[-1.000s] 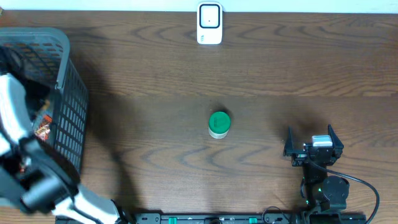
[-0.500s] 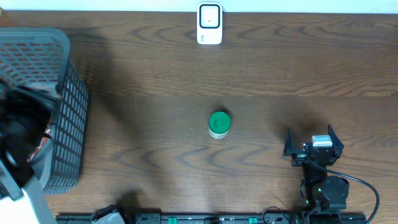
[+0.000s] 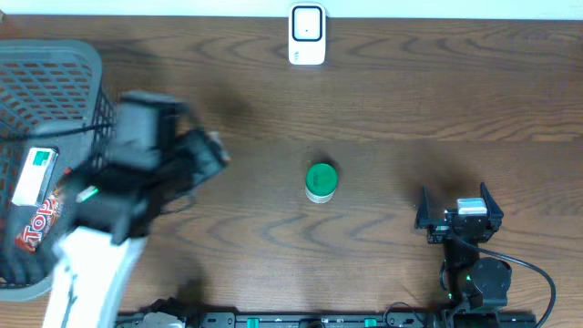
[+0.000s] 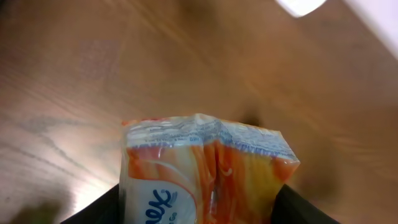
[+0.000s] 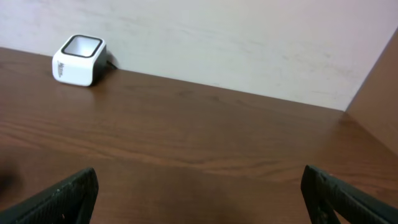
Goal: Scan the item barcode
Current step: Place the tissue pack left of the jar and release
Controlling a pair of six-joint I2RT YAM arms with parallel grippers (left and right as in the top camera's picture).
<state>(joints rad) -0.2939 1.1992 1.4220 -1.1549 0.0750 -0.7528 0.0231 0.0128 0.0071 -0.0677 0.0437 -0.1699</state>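
L arm [image 3: 96,264] (blurred in the overhead view) rises from the lower-left corner of the frame. It slants up and to the right past the right wall of the basket [image 3: 100,91], w/ the wrist bent toward frame ctr. L gripper [image 3: 208,153] ends left of ctr, over the table [image 3: 383,100].

In the left wrist view its jaws are clamped on a tissue pack [image 4: 202,168]. The pack has a soft orange-and-white wrapper w/ the crimped top seam pointing up-frame, and dark fingers [image 4: 93,211] press both lower sides. It's held clear of the table.

Scanner [image 3: 307,35] stands at top ctr of the overhead frame, well apart from the L gripper. Green-lidded jar [image 3: 321,180] stands upright at ctr, between the two grippers.

R arm [image 3: 478,278] sits folded at lower right, R gripper [image 3: 460,217] pointing up-frame, jaws wide apart and holding nothing.

At the left of the frame the basket holds a red-lettered packet [image 3: 36,219] and a white box [image 3: 35,173].
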